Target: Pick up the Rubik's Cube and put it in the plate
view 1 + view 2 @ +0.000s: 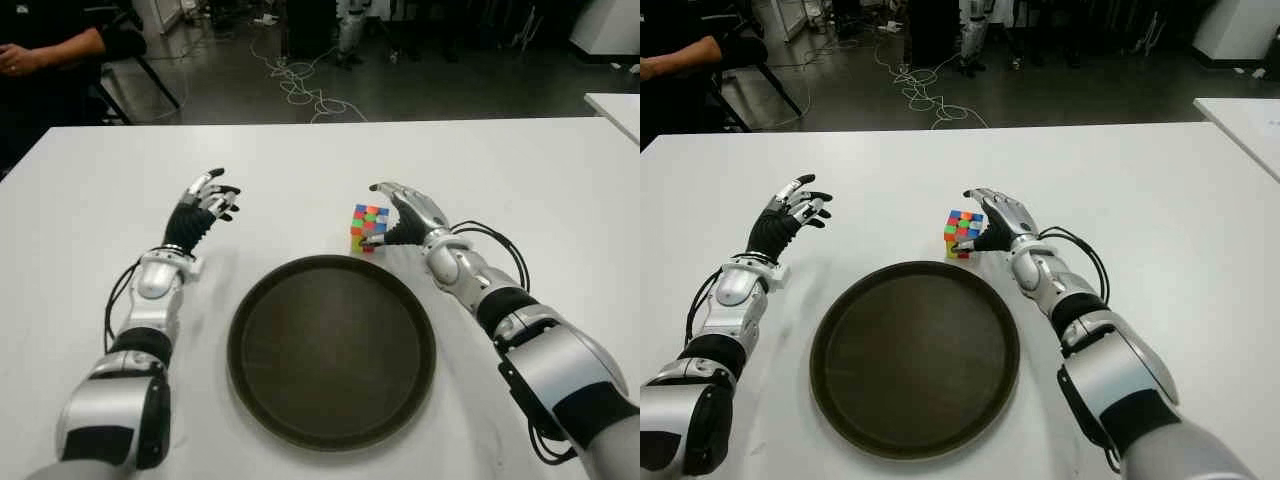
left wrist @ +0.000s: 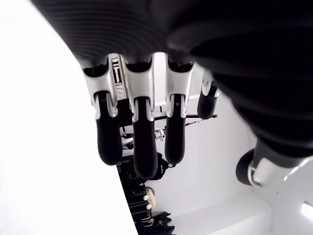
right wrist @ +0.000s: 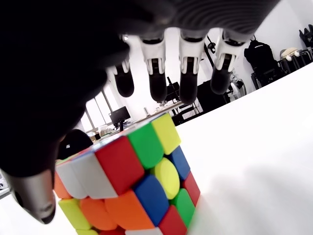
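At about 10 o'clock from the plate, the left hand (image 1: 205, 205) shows above the white counter (image 1: 90, 200), well apart from everything else. Its fingers (image 2: 140, 147) are spread and only lightly bent, with nothing between them. The silver and black forearm runs back toward the robot along the counter's left side.

The plate (image 1: 331, 349), a round dark tray with a low raised rim, sits on the counter directly in front of the robot, between the two arms. Nothing lies in it.

The Rubik's Cube (image 1: 368, 228) stands on the counter just beyond the plate's far rim, at about 1 o'clock from the plate's centre, close to the rim. Its visible faces show red, green, blue, yellow and orange stickers.

The right hand (image 1: 405, 213) is at the cube's 3 o'clock side, arched over it. In the right wrist view the fingers (image 3: 189, 78) are held apart above the cube's top, and the thumb tip comes down beside one of its lower corners. Whether any of them touches the cube cannot be told. The cube's underside rests on the counter.

At the far left, beyond the counter's edge, a person's arm (image 1: 50, 50) in a dark sleeve is visible.
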Tool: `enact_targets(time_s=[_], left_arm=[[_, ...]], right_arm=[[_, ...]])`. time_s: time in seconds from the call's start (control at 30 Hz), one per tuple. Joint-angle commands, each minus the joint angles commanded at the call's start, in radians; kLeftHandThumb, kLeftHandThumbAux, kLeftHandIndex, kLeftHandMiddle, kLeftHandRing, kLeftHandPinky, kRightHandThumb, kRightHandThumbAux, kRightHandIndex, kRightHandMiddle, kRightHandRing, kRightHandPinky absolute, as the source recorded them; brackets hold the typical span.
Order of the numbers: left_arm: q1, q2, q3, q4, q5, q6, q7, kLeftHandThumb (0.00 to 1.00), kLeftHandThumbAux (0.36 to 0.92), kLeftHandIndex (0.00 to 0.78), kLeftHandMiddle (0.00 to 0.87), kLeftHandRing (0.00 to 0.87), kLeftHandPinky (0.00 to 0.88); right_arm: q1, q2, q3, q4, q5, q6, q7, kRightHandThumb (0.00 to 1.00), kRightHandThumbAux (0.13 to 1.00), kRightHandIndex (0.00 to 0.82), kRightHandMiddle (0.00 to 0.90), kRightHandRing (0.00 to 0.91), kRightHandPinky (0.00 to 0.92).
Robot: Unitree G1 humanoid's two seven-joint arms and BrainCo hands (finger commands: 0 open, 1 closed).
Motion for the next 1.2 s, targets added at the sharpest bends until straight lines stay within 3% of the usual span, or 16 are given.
enact_targets(time_s=[1.2], left_arm=[[-0.002,0.002,-0.013,0.0,0.017,0.003,0.024,0.079,0.513,0.119,0.319,0.402,0.418]], right_arm=[[-0.002,0.002,0.023,-0.005,-0.003,-0.001,-0.002,0.0,0.72,0.177,0.161,0.16,0.162]])
